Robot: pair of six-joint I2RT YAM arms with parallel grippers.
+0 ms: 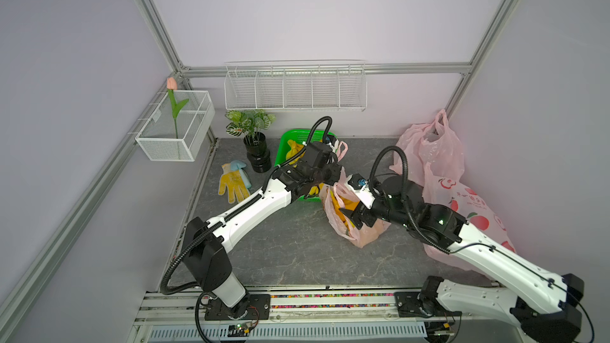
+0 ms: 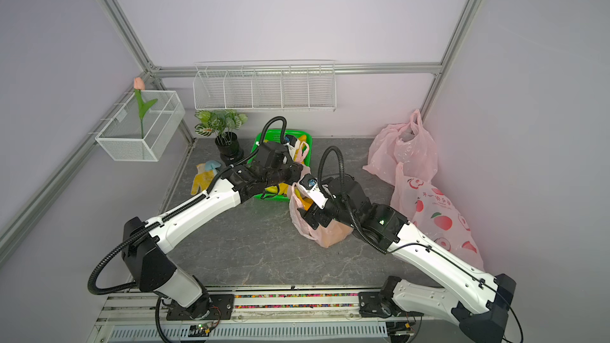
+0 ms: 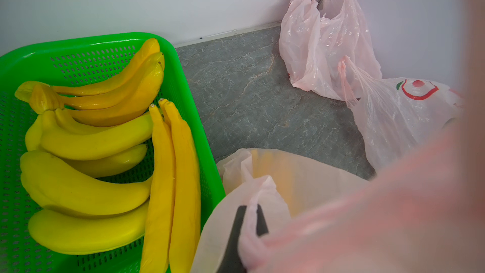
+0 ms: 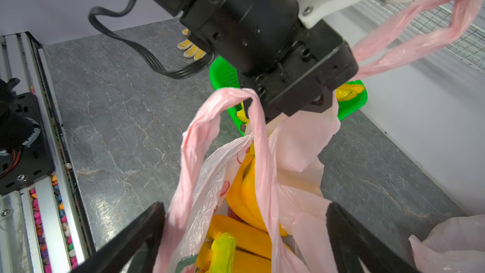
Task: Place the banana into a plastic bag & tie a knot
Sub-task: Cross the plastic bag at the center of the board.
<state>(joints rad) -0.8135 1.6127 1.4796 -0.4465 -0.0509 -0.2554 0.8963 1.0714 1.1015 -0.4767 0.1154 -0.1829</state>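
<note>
**Banana bagged, handles waiting for the knot**

In a top view, the banana is lying inside the plastic bag, which is standing on the table just beside the green basket. In the left wrist view, the left gripper is pressing together on the bag's thin rim, I think so that the mouth is not collapsing; spare bananas are resting in the basket. In the right wrist view, the right gripper is standing wide apart and holding nothing, straddling a handle loop, probably for taking it for the knot.
</note>
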